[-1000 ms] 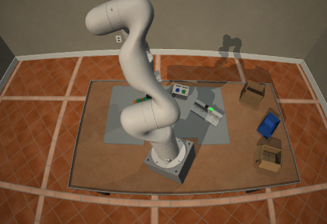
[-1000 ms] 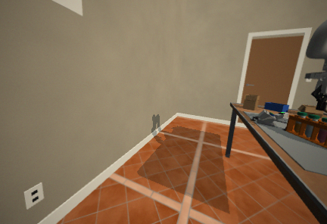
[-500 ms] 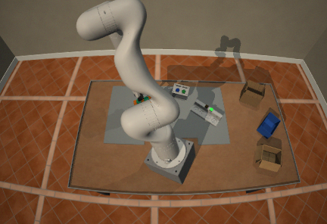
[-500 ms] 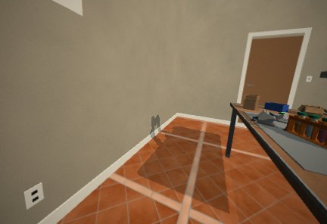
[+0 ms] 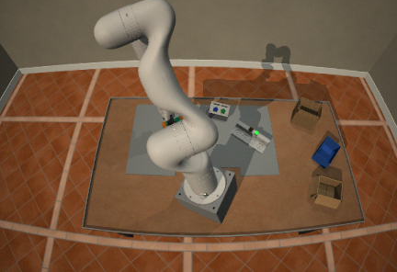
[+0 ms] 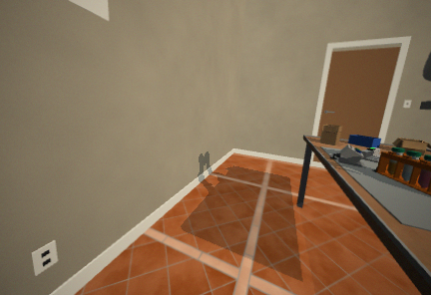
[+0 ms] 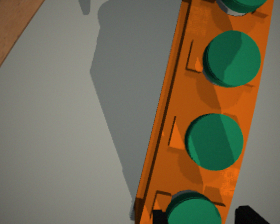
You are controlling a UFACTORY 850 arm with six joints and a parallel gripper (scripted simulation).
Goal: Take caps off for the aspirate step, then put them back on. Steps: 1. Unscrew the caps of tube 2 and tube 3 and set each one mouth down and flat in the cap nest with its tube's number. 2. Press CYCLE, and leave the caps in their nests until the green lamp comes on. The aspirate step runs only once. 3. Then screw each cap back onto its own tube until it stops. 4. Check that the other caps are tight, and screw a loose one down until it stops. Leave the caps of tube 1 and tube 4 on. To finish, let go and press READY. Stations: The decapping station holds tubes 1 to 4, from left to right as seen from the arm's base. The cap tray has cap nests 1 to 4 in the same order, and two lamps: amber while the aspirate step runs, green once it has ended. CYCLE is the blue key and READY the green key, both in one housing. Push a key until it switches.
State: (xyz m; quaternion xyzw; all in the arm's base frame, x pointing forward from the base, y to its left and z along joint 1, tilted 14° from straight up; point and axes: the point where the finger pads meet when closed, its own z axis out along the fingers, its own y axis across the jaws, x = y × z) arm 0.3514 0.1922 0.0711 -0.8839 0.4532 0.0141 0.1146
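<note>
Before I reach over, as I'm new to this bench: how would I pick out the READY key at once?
On the table's grey mat, find the small light housing near the edge farthest from the arm's base. It carries two keys; READY is the green one, unlike its blue neighbour.

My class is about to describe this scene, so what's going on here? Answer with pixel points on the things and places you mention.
A robot arm [image 5: 158,73] has its open fingers around or just above a green cap at one end of the wrist view; contact can't be told. Four capped tubes show in the orange station [image 5: 165,124] [image 6: 382,163] [image 7: 163,145]. The lamp [image 5: 256,132] on the cap tray [image 5: 239,133] glows green, so the aspirate step seems over. What remains is probably checking the caps, then pressing READY [image 5: 223,111].
</note>
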